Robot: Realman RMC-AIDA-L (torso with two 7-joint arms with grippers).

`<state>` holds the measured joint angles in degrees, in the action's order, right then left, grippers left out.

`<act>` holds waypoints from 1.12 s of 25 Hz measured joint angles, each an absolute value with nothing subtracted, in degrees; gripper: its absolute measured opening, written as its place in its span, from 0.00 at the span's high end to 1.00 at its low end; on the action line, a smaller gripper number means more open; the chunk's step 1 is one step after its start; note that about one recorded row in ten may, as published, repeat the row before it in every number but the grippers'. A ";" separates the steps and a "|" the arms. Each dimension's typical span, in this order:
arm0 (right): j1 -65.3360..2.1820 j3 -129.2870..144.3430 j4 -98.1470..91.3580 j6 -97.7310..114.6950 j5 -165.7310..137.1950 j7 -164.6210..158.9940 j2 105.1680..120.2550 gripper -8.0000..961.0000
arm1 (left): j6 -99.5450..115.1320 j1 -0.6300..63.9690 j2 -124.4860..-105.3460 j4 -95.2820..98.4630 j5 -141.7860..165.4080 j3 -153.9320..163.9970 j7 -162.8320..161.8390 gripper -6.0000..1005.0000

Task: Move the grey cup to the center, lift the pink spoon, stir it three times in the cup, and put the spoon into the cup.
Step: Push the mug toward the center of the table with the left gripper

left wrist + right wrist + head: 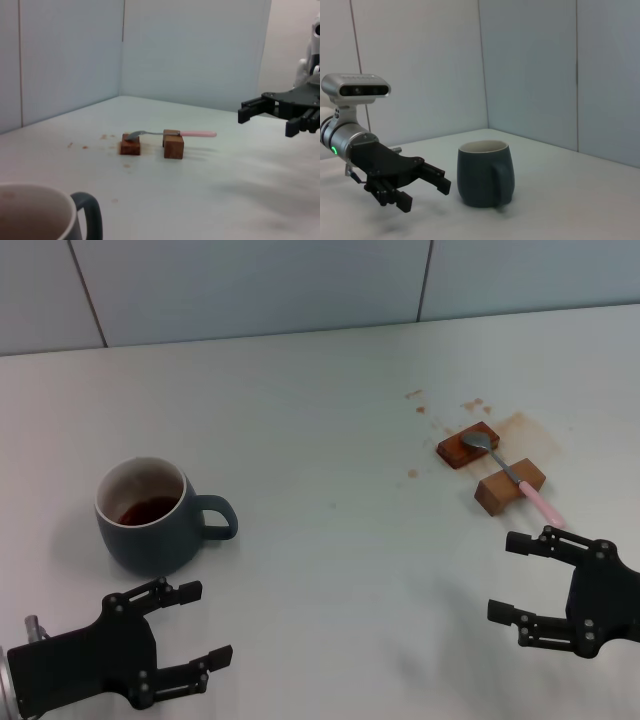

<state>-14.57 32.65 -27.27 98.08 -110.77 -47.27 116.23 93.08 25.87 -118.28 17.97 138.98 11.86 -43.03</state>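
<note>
Starting from my left gripper (185,625), I have its black fingers spread apart and empty, low at the near left of the white tabletop (330,540). Just beyond it stands the rounded dark blue-grey ceramic cup (150,515), with a white inside and dark brown liquid in the bottom. Its loop handle points toward the robot's right, toward the middle of the tabletop. The cup lies straight ahead of this gripper and close, not touching, so I judge the left arm the natural one to carry it to the center. The right wrist view confirms it: that gripper (420,182) sits just beside the cup (484,172) with a gap between them.

My right gripper (530,580) hovers at the near right, fingers also apart, holding nothing. Ahead of it lies the small pink-handled spoon with a silver metal bowl (512,472), bridged across two brown rectangular wooden blocks (488,466). Its long axis runs diagonally: bowl on the far block, pink handle overhanging the near block and pointing toward the right gripper. So the right arm is clearly nearer the spoon, with the handle end offered first.

Brown stains (520,425) mark the tabletop around the blocks. I can read no brand, label or writing on anything.
</note>
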 joint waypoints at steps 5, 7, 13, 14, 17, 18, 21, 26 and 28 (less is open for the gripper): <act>-14.68 32.78 -27.00 97.67 -110.81 -46.64 116.77 0.15 | 93.70 25.94 -118.29 17.91 138.81 11.63 -43.39 0.17; -14.84 32.67 -26.59 97.55 -110.81 -46.36 116.82 0.15 | 94.21 25.94 -118.26 17.91 138.74 11.62 -43.45 0.17; -15.12 32.62 -25.93 97.43 -110.81 -45.84 116.87 0.15 | 94.47 25.85 -118.20 17.93 138.63 11.63 -43.48 0.18; -15.12 32.62 -25.93 97.43 -110.81 -45.84 116.87 0.15 | 94.47 25.85 -118.20 17.93 138.63 11.63 -43.48 0.18; -15.12 32.60 -25.84 97.38 -110.81 -45.83 116.90 0.15 | 94.57 25.84 -118.18 17.93 138.60 11.63 -43.49 0.18; -15.11 32.61 -25.74 97.37 -110.81 -45.82 116.90 0.15 | 94.83 25.82 -118.14 17.93 138.57 11.40 -43.47 0.18; -15.00 32.60 -25.68 97.37 -110.81 -45.81 116.90 0.15 | 95.12 25.73 -118.15 17.93 138.52 11.04 -42.96 0.18; -14.85 32.60 -25.66 97.37 -110.77 -45.79 117.00 0.15 | 95.11 25.67 -118.28 17.93 138.51 11.16 -42.59 0.31; -14.85 32.60 -25.66 97.37 -110.77 -45.78 117.16 0.15 | 95.07 25.67 -118.30 17.93 138.51 11.27 -42.64 0.39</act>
<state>-14.85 32.60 -25.66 97.37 -110.77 -45.78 117.16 95.07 25.67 -118.30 17.93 138.51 11.27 -42.64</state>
